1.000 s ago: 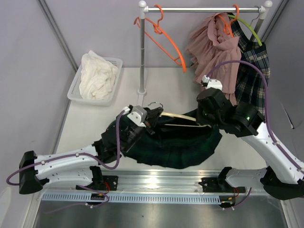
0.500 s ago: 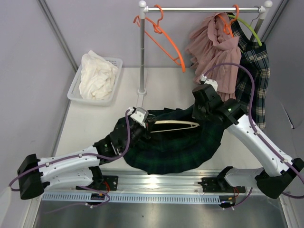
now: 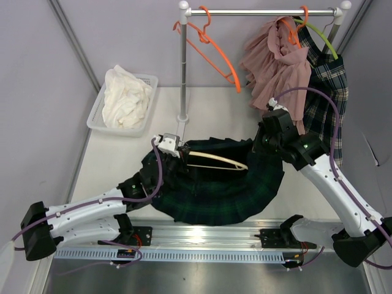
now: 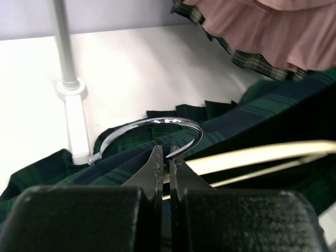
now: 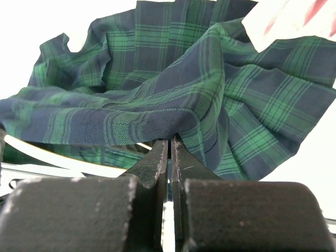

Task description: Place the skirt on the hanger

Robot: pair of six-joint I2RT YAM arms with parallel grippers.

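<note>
Skirt [image 3: 214,190]: dark green plaid, bunched on the table [image 3: 116,156] between the two arms. Its far edge is raised at both ends.
Hanger [image 3: 217,160]: cream, lying across the upper part of the skirt. Its right tip runs into the cloth. You cannot tell from these views whether it sits inside the waistband.
Right gripper [image 5: 169,144]: jaws closed, pinching a folded edge of the skirt. The cloth drapes over the fingertips.
Left gripper [image 4: 167,157]: jaws closed on the hanger neck, just below the hook [image 4: 152,126].
Hook: chrome, curving up and to the left above the fingertips, free of the cloth.
Step in hand: judged to be dressing the hanger, with one arm steadying it and the other working the skirt edge over it.
Next move: keep the neck clamped. Draw the pinched edge along the hanger arm until the waistband seats on both shoulders. Avoid dragging cloth over the hook.
</note>
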